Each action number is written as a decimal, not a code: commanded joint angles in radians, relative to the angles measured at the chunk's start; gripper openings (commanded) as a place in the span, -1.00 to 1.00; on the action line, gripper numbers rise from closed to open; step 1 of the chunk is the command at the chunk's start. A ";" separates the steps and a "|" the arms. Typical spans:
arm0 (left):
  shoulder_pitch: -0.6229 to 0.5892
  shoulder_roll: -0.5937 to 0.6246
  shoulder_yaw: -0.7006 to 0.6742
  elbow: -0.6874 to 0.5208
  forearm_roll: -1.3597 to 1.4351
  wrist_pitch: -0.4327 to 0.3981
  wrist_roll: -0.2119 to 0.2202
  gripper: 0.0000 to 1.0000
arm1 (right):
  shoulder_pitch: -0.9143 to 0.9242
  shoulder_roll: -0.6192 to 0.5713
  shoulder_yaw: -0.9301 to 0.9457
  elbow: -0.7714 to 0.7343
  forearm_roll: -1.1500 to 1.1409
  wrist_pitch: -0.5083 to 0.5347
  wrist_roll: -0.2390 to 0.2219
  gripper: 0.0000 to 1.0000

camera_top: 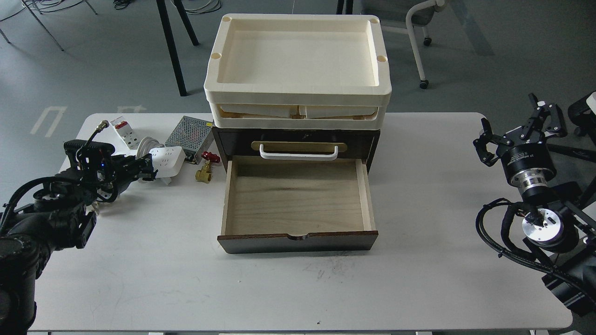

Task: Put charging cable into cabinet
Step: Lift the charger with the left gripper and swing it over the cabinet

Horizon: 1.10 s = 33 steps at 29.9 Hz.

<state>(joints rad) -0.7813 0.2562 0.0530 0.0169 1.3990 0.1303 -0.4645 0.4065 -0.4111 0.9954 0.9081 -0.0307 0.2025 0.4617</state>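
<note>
The charging cable (170,159), a white power strip with a white cord coiled at its left end, lies on the table left of the cabinet. My left gripper (148,168) is at the strip's left end, by the coil. Its dark fingers blend together, so I cannot tell whether they hold the strip. The cabinet (298,139) is dark brown with a white handle (298,152). Its lower drawer (298,197) is pulled out, showing a bare light wood floor. My right gripper (519,130) is open and empty, raised at the table's right edge.
Cream plastic trays (298,95) are stacked on the cabinet. A perforated metal power supply box (190,132), a white breaker with a red switch (124,130) and a brass valve with a red handle (206,167) lie near the strip. A chair (421,28) stands behind the table.
</note>
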 commanded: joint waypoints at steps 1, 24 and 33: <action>-0.006 0.003 -0.001 0.002 0.000 0.005 0.000 -0.86 | 0.000 0.000 0.000 0.000 0.000 0.000 0.000 1.00; -0.119 0.024 0.090 0.290 0.002 -0.017 -0.024 -0.86 | 0.000 0.000 -0.001 0.000 0.000 0.000 0.000 1.00; -0.367 0.135 0.084 0.290 -0.363 -0.364 -0.024 -0.86 | 0.000 0.000 -0.001 0.000 -0.001 0.000 0.000 1.00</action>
<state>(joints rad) -1.0778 0.3489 0.1390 0.3143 1.2099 -0.0891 -0.4888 0.4065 -0.4111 0.9940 0.9084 -0.0307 0.2025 0.4617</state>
